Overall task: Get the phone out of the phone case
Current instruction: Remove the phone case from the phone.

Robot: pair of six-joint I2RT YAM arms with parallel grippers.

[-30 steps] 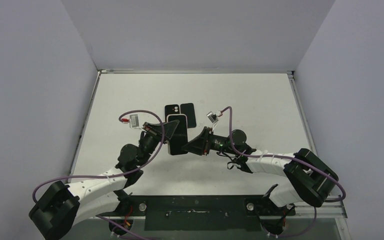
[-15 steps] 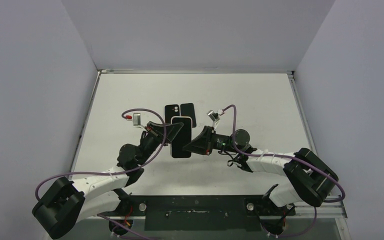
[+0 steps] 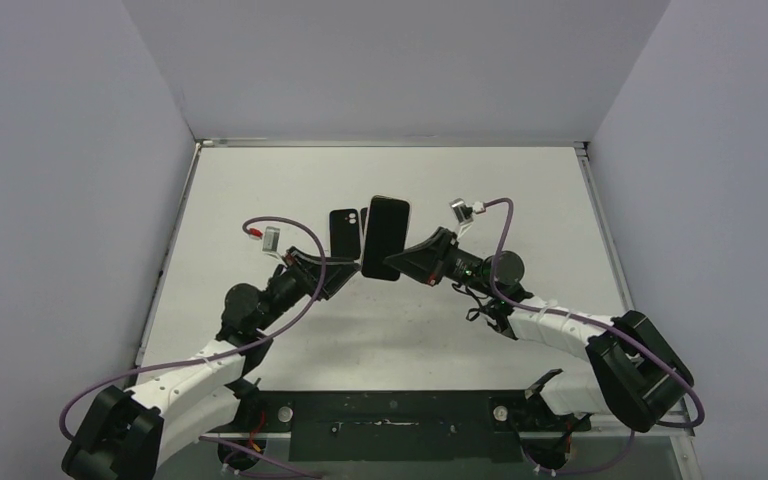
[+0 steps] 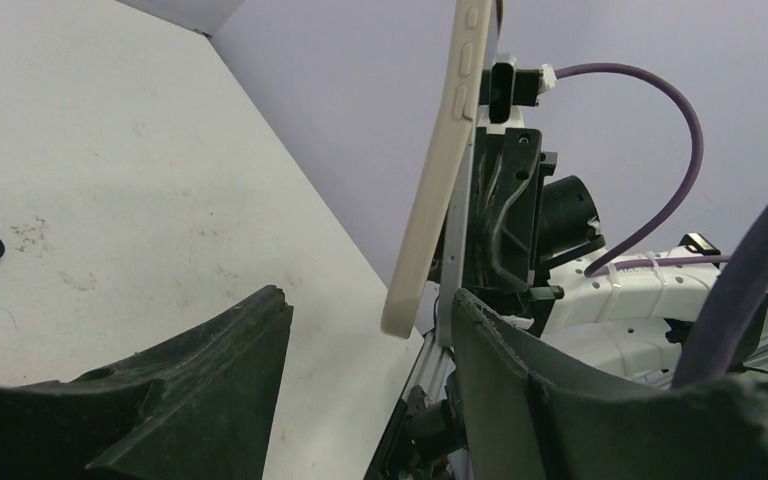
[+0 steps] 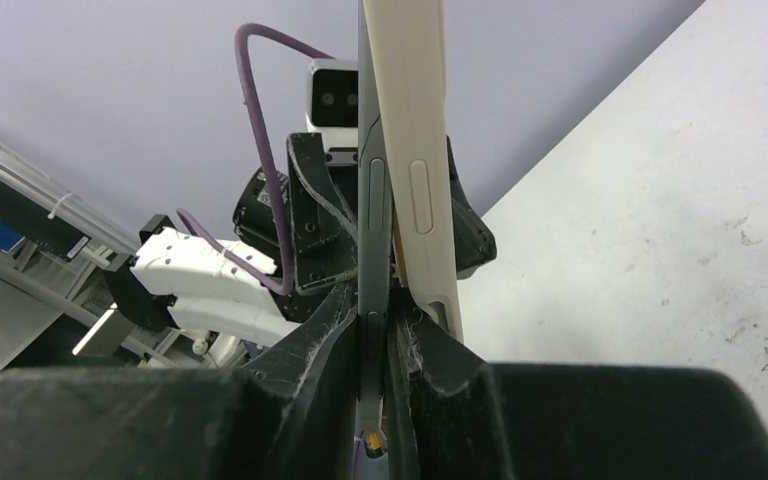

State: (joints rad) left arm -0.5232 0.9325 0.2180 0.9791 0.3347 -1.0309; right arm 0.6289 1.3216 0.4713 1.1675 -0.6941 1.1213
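The phone (image 3: 384, 240) in its cream phone case (image 3: 402, 208) is held flat in the air over the table's middle. My right gripper (image 3: 403, 262) is shut on the phone's lower right edge. In the right wrist view the grey phone edge (image 5: 373, 230) runs down between the fingers (image 5: 335, 330) of the right gripper (image 5: 375, 312). The cream phone case (image 5: 415, 150) has sprung off that edge and lies outside the right finger. My left gripper (image 3: 352, 270) stands open just left of the phone. In the left wrist view, the case's lower corner (image 4: 405, 300) hangs untouched above the left gripper's (image 4: 370, 305) gap.
A black phone-shaped slab (image 3: 343, 232) lies flat on the white table (image 3: 520, 190), and a second one (image 3: 364, 214) is mostly hidden behind the held phone. Grey walls close in the left, far and right sides. Purple cables (image 3: 290, 225) loop over both wrists.
The left gripper has let go of the phone and opened. The right gripper has carried the phone up and toward the far right.
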